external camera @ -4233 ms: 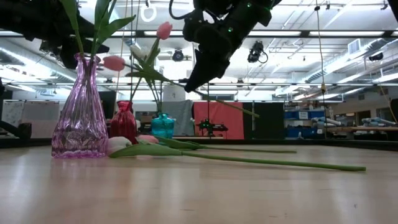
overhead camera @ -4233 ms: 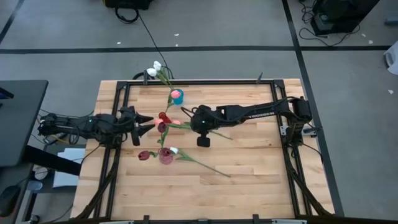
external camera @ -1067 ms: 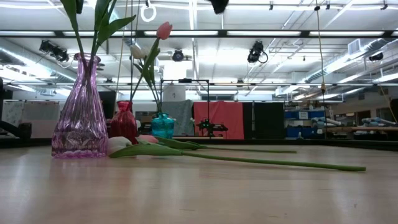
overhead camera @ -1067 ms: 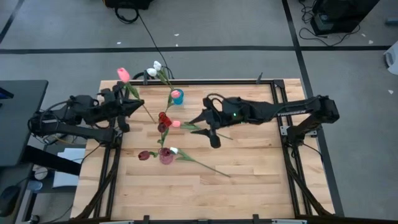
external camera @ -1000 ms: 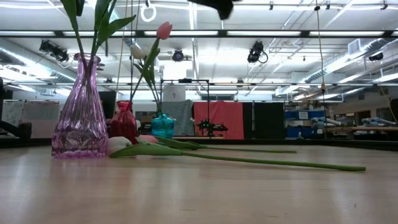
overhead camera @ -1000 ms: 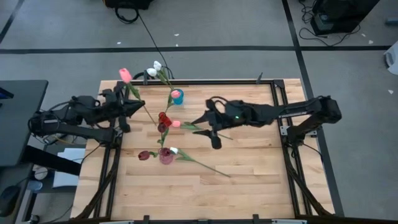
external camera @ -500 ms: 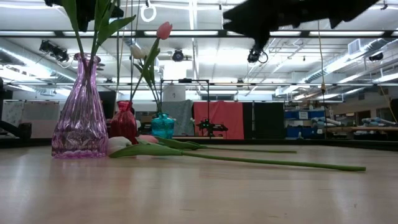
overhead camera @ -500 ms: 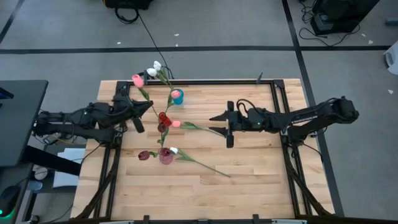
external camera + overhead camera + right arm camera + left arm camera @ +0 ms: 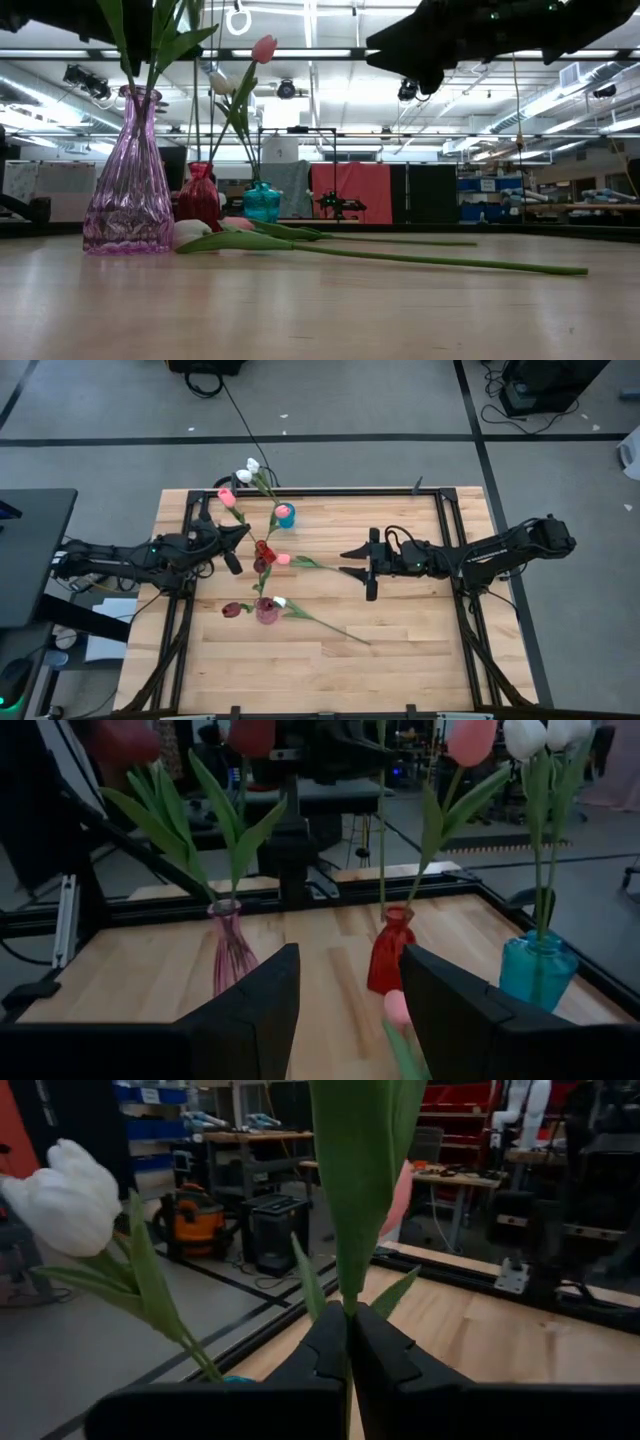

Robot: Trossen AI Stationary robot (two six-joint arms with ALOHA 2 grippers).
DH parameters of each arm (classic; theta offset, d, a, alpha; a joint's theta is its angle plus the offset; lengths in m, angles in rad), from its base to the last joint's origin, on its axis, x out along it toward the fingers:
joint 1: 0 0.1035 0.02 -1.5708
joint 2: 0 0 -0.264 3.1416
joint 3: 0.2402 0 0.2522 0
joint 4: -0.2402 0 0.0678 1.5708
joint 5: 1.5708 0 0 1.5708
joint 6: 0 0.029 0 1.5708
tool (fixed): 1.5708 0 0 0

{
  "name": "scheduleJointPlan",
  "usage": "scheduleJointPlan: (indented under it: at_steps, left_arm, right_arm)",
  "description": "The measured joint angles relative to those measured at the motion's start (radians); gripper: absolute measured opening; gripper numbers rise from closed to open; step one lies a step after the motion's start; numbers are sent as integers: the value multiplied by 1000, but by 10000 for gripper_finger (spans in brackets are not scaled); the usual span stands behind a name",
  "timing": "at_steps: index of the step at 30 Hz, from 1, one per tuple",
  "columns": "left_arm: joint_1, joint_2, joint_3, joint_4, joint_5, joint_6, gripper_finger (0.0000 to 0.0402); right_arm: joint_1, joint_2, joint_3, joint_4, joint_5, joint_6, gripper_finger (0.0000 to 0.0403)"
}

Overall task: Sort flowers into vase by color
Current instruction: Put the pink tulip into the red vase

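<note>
1. The left gripper (image 9: 232,537) is clamped on the stem of a pink tulip (image 9: 226,493), and over the last second it has carried that flower in from near the table's far left corner toward the vases — the head now hangs near the white tulips (image 9: 248,469) at the far edge.
2. The right gripper (image 9: 356,560) has pulled back to mid-table with its fingers spread and nothing between them, so the carrying now looks to rest with the left arm alone.
3. Judged from this, the pink tulip's stem is already in the red vase but not yet let go.
4. From above, the teal vase (image 9: 286,514), red vase (image 9: 264,549) and pink vase (image 9: 268,610) stand in a line, with two more flowers lying on the table (image 9: 400,650) — a white-headed one (image 9: 278,602) and a pink-headed one (image 9: 284,558).
5. The left wrist view shows the grip up close — fingers (image 9: 326,1350) pressed shut around the stem.
6. The low view shows the lying flowers' stems flat on the wood, which the view from above cannot confirm.
</note>
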Motion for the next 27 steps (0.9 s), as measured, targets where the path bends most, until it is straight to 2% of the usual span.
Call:
scheduleJointPlan:
  at_steps: [8,13,27]
  left_arm:
    - [0,-1,-33,59,-7,11,8]
    - [0,-10,36,49,34,16,8]
    - [5,38,50,-40,-41,44,8]
  right_arm:
    - [0,0,0,10,0,0,184]
    - [0,0,0,10,0,0,184]
    - [0,0,0,11,-6,4,184]
